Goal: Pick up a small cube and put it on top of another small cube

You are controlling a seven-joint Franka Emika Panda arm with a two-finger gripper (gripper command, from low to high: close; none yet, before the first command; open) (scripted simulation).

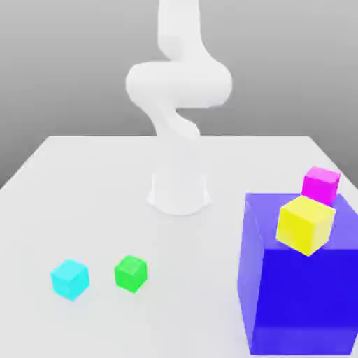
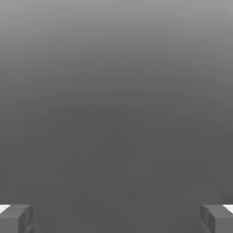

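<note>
The small cyan cube [image 1: 70,279] rests on the white table [image 1: 91,182] near the front, at the exterior view's left. A small green cube [image 1: 131,273] of about the same size sits just to its right, with a gap between the two. In the hand view my gripper [image 2: 116,218] is open, its two grey fingertips [image 2: 18,217] stand far apart and nothing is between them. Beyond them there is plain grey background. The white arm [image 1: 178,84] rises from its base [image 1: 179,192] at the table's middle and bends upward out of the picture.
A huge dark blue cube [image 1: 301,294] stands at the front right of the exterior view. A yellow cube [image 1: 304,225] and a magenta cube [image 1: 321,184] sit on top of it.
</note>
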